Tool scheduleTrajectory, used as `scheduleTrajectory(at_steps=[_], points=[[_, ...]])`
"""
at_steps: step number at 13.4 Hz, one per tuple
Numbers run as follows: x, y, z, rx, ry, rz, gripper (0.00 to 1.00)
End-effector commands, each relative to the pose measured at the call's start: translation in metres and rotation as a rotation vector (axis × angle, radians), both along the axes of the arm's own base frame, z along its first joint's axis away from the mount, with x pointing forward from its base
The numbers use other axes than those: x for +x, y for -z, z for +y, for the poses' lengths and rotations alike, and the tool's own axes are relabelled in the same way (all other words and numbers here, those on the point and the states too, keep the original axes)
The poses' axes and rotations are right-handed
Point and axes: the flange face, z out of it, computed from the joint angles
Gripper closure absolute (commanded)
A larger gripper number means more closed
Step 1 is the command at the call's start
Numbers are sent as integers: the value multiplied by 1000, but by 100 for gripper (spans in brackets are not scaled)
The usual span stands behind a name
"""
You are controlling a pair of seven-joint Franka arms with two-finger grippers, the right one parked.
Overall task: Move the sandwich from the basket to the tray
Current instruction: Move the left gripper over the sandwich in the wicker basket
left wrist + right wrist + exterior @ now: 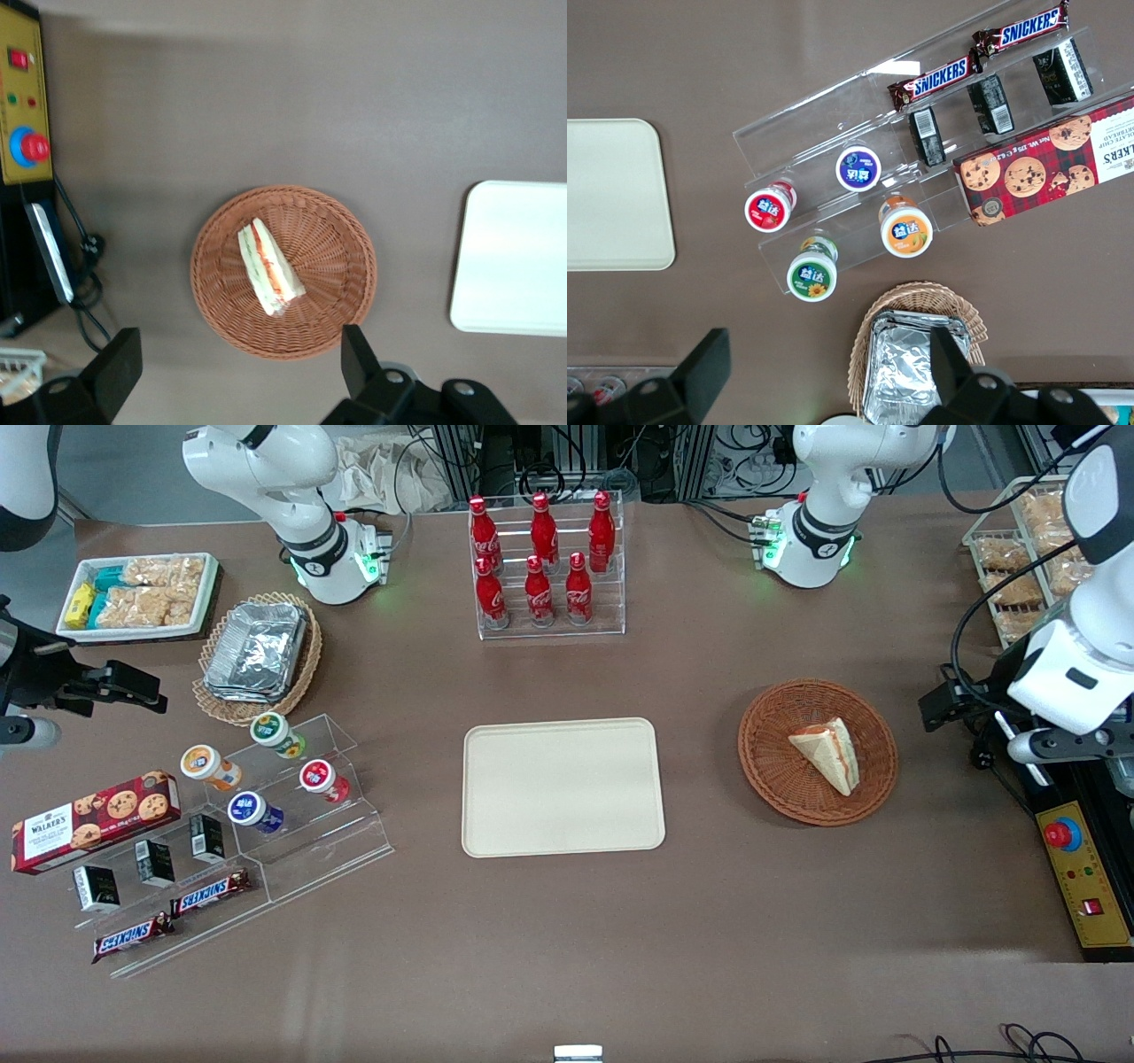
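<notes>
Your claw (239, 376) hangs spread wide and empty above the table (709, 921), just off the rim of the basket (283, 271) toward the working arm's end. The sandwich (268, 266) lies in that basket, its cut edge running roughly from 11 to 5 o'clock in the wrist view. The tray (562, 786) sits well apart at the basket's 9 o'clock in the front view.

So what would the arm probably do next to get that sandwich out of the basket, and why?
Probably move sideways over the basket and lower toward the sandwich. The gripper hangs open above the table near the basket, not touching anything, and the sandwich lies loose on the weave. It likely needs to center over the wedge first, then descend and close. The tray waits beside the basket with nothing on it.
</notes>
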Motion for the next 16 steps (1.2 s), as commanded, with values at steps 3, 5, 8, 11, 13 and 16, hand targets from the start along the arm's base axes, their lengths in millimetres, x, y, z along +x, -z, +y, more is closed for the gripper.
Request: scheduleTrajectory(at_steps=[3, 5, 8, 11, 13, 16], points=[[-25, 40, -13, 29, -208, 85, 0], [-37, 74, -8, 32, -234, 122, 0], [-64, 128, 1, 29, -329, 75, 0], [-88, 184, 3, 13, -462, -15, 0], [-89, 203, 3, 19, -522, -7, 0], [-101, 243, 5, 1, -585, -50, 0]])
